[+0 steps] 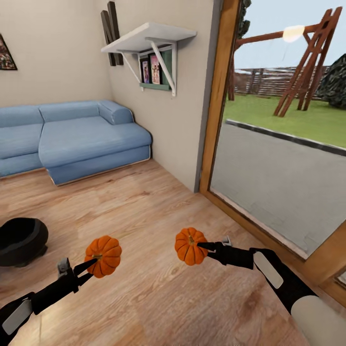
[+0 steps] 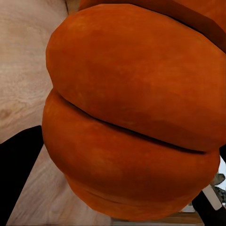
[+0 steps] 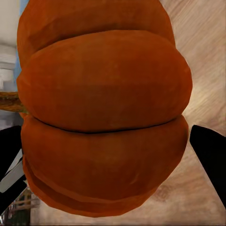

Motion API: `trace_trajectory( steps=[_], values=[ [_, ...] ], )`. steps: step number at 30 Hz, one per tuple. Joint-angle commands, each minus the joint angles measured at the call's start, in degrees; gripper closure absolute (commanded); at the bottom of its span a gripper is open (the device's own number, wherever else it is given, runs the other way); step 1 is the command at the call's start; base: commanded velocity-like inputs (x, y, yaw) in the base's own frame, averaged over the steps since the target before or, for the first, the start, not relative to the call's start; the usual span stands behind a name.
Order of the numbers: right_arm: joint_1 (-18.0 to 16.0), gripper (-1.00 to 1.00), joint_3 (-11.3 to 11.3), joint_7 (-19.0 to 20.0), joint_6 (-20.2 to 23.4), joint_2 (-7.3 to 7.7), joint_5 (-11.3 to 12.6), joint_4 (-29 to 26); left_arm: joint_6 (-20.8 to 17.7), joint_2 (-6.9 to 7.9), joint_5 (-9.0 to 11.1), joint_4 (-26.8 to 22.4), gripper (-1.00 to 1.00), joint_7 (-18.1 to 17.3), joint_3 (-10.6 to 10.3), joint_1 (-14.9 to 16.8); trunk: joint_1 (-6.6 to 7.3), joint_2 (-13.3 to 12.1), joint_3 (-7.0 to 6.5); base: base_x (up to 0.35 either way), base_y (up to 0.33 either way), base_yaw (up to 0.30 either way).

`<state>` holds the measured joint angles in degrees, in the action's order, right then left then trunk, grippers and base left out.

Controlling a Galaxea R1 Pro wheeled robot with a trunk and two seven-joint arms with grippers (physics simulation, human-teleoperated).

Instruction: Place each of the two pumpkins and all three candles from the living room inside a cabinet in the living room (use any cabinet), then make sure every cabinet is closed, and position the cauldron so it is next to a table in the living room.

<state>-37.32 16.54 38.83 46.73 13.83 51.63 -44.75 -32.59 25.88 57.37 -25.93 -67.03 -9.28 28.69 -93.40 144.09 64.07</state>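
Left gripper (image 1: 94, 263) clamps one pumpkin (image 1: 104, 255); right gripper (image 1: 202, 247) clamps the other pumpkin (image 1: 189, 246), both above wood floor (image 1: 144, 206). Cauldron (image 1: 20, 240) stands left.

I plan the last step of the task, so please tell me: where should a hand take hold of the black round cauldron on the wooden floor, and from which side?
Probably the thick rim of the black round cauldron, from above: its mouth is open upward, its belly wide and rounded.

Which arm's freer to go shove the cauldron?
Neither: left gripper holds one pumpkin, right gripper the other. Once emptied, left; the cauldron sits on its side.
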Motion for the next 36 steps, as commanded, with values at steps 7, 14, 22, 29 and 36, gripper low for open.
trace_trajectory(
  steps=[7, 14, 22, 29, 36],
  values=[
    [-0.04, 1.00, 0.15, 0.02, 0.39, 0.06, 0.89, -0.07, -0.63, 0.05, 0.73, 0.00, 1.00, -0.08, -0.21, 0.08, 0.03, 0.03, 0.04, -0.036, 0.000, 0.286],
    [-0.04, 1.00, 0.16, 0.02, 0.44, 0.06, 0.90, -0.07, -0.63, 0.05, 0.72, 0.00, 1.00, -0.05, -0.21, 0.09, 0.06, 0.01, -0.18, -0.001, 0.000, 0.286],
    [-0.04, 1.00, 0.16, 0.01, 0.44, 0.06, 0.93, -0.07, -0.71, 0.05, 0.72, 0.00, 1.00, -0.03, -0.21, 0.11, 0.27, -0.09, -1.95, 0.000, 0.000, 0.286],
    [-0.04, 1.00, 0.12, 0.02, 0.39, 0.06, 0.89, -0.07, -0.72, 0.05, 0.66, 0.00, 1.00, -0.03, -0.21, 0.06, 0.45, -0.19, -3.50, 0.000, 0.000, 0.252],
    [-0.04, 1.00, -0.01, 0.02, 0.38, 0.08, 0.85, -0.07, -0.72, -0.04, 0.64, 0.00, 1.00, -0.03, -0.21, 0.09, 0.63, -0.28, -5.22, 0.000, 0.000, 0.080]
  ],
)
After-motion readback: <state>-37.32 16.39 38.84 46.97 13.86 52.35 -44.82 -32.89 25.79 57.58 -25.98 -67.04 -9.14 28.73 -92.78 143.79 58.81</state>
